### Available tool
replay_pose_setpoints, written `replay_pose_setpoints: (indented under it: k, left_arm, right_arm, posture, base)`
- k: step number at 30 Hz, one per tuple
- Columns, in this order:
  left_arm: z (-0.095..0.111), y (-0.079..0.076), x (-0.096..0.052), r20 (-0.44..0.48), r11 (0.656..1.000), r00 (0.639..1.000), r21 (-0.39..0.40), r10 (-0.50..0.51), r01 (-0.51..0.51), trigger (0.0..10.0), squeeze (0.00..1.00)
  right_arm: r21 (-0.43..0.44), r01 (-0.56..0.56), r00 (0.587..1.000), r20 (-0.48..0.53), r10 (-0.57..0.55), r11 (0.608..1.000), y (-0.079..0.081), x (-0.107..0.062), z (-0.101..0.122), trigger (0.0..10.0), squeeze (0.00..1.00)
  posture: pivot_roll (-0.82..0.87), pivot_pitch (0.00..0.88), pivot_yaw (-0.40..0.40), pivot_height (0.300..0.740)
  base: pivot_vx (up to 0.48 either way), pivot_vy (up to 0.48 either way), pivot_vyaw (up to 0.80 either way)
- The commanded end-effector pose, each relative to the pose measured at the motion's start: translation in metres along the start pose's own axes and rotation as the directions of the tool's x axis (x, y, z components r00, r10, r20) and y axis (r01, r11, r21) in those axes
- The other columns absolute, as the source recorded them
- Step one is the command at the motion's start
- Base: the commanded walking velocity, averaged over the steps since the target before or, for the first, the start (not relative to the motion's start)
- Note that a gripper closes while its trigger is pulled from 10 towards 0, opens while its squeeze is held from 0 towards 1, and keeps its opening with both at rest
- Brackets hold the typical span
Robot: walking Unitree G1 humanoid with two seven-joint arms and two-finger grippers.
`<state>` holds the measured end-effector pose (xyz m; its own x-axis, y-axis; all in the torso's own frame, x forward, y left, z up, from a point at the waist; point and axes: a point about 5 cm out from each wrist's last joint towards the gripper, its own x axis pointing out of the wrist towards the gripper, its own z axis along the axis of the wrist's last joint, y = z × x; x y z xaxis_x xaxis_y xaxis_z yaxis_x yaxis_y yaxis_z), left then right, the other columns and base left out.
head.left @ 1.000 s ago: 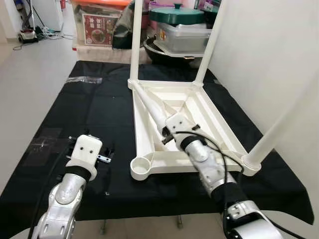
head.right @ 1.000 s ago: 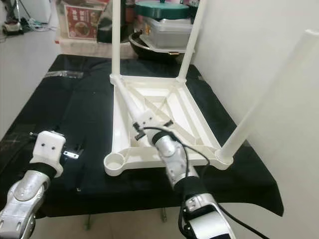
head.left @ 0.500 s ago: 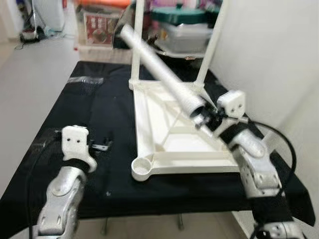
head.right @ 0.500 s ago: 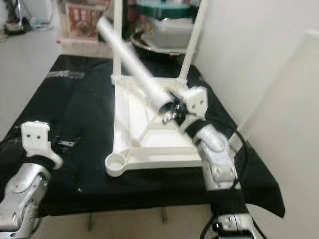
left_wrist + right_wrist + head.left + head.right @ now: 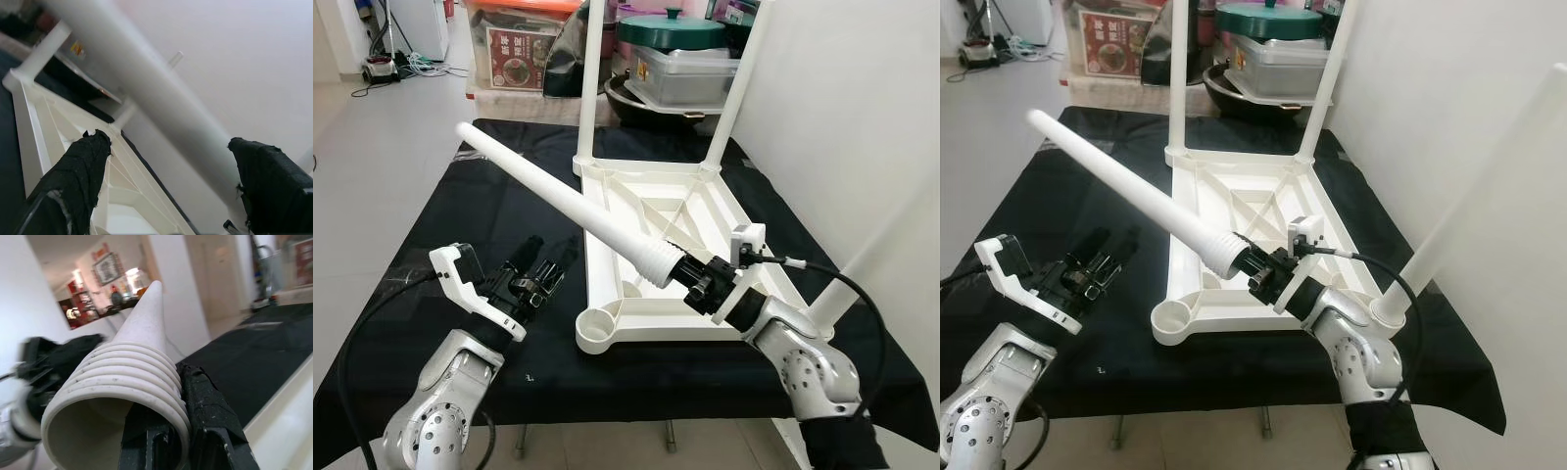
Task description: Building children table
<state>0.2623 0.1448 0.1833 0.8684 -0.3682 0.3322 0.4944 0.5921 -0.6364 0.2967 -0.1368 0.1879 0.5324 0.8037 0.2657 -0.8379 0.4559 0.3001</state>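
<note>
One loose leg point(image 5: 563, 203), white and tapered, held at its ribbed threaded end by the right gripper point(image 5: 698, 282), fingers clamped on the rim; the shaft slants up toward 10 o'clock across the tabletop point(image 5: 651, 257) and out over the black cloth point(image 5: 431, 225). Grip at the threaded end likely leaves the shaft free for the other arm to take or steady. Tabletop: white, upside down on the cloth, ribbed underside showing. Three legs already fitted and standing: two at the far corners, toward 12 and 1 o'clock point(image 5: 590, 73), one at the near right corner point(image 5: 886, 230). One socket point(image 5: 594, 328), near left corner at 6 o'clock, empty; judged the seat for the loose leg, so the task is near its last leg. Left gripper point(image 5: 540, 266): fingers spread wide, aimed up at the shaft from 8 o'clock, not touching it; its wrist view shows the shaft passing between the two fingers point(image 5: 83, 161), apart from both. Hard to make out: how deep the right fingers sit inside the hollow end, and tops of the fitted legs, cut off at the frame edge. Background at 12 o'clock: storage boxes and a green-lidded pot point(image 5: 668, 29), partly hidden behind the legs.
</note>
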Motion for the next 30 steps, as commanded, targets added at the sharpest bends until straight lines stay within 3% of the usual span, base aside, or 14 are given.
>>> replay_pose_setpoints:
  k: [1,3,5,9,14,19,24,25,26,27,30]
  left_arm:
    - [-0.004,0.003,0.0,-0.01,0.998,1.0,-0.059,0.021,-0.022,10.0,0.0]
    - [-0.004,0.003,0.0,-0.01,0.998,1.0,-0.059,0.021,-0.022,10.0,0.0]
    - [0.0,0.002,0.002,0.02,0.992,1.0,-0.122,0.01,-0.007,10.0,0.0]
    - [0.011,-0.001,0.005,0.068,0.981,0.997,-0.191,-0.022,0.035,10.0,0.0]
    - [0.02,-0.001,0.007,0.107,0.975,0.994,-0.215,-0.029,0.051,10.0,0.0]
    - [0.045,0.017,0.005,0.218,0.97,0.974,-0.241,0.06,-0.005,10.0,0.0]
    - [0.056,0.028,-0.001,0.254,0.967,0.961,-0.251,0.11,-0.044,10.0,0.0]
    - [0.06,0.031,-0.004,0.267,0.966,0.956,-0.252,0.119,-0.05,6.1,0.0]
    - [0.06,0.031,-0.004,0.267,0.966,0.956,-0.252,0.119,-0.05,6.1,0.0]
    - [0.063,0.032,-0.006,0.268,0.968,0.956,-0.245,0.116,-0.049,0.0,0.0]
    - [0.063,0.031,-0.008,0.261,0.974,0.96,-0.223,0.101,-0.042,0.0,0.0]
  right_arm:
    - [0.029,-0.044,0.999,-0.003,0.044,0.999,0.005,-0.005,-0.002,0.0,0.0]
    - [0.029,-0.044,0.999,-0.003,0.044,0.999,0.005,-0.005,-0.002,0.0,0.0]
    - [0.076,-0.14,0.989,-0.036,0.143,0.987,0.019,-0.01,-0.012,0.0,0.0]
    - [0.137,-0.21,0.97,-0.098,0.224,0.968,0.031,-0.015,-0.026,0.0,0.0]
    - [0.177,-0.218,0.964,-0.112,0.24,0.96,0.033,-0.019,-0.029,0.0,0.0]
    - [0.217,-0.238,0.954,-0.13,0.27,0.947,0.035,-0.028,-0.031,0.0,0.0]
    - [0.212,-0.234,0.952,-0.149,0.268,0.949,0.033,-0.033,-0.031,0.0,0.0]
    - [0.211,-0.231,0.951,-0.156,0.266,0.95,0.031,-0.036,-0.03,0.0,0.0]
    - [0.211,-0.231,0.951,-0.156,0.266,0.95,0.031,-0.036,-0.03,0.0,0.0]
    - [0.208,-0.228,0.951,-0.163,0.263,0.951,0.03,-0.037,-0.029,0.0,0.0]
    - [0.204,-0.231,0.947,-0.176,0.268,0.951,0.03,-0.037,-0.029,0.0,0.0]
  posture:
    - [0.1,0.0,-0.127,0.74]
    - [0.1,0.0,-0.127,0.74]
    - [0.1,0.0,-0.127,0.74]
    - [0.09,0.0,-0.126,0.74]
    - [0.09,0.0,-0.126,0.74]
    - [0.09,0.0,-0.13,0.74]
    - [0.09,0.0,-0.131,0.74]
    - [0.09,0.0,-0.131,0.74]
    - [0.09,0.0,-0.131,0.74]
    - [0.09,0.0,-0.132,0.74]
    - [0.09,0.0,-0.132,0.74]
  base:
    - [0.0,0.0,0.0]
    - [0.0,0.0,0.0]
    - [0.0,0.0,0.0]
    - [0.0,0.0,0.0]
    - [0.0,0.0,0.0]
    - [0.0,0.0,0.0]
    - [0.0,0.0,0.0]
    - [0.0,0.0,0.0]
    - [0.0,0.0,0.0]
    - [0.0,0.0,0.0]
    - [0.0,0.0,0.0]
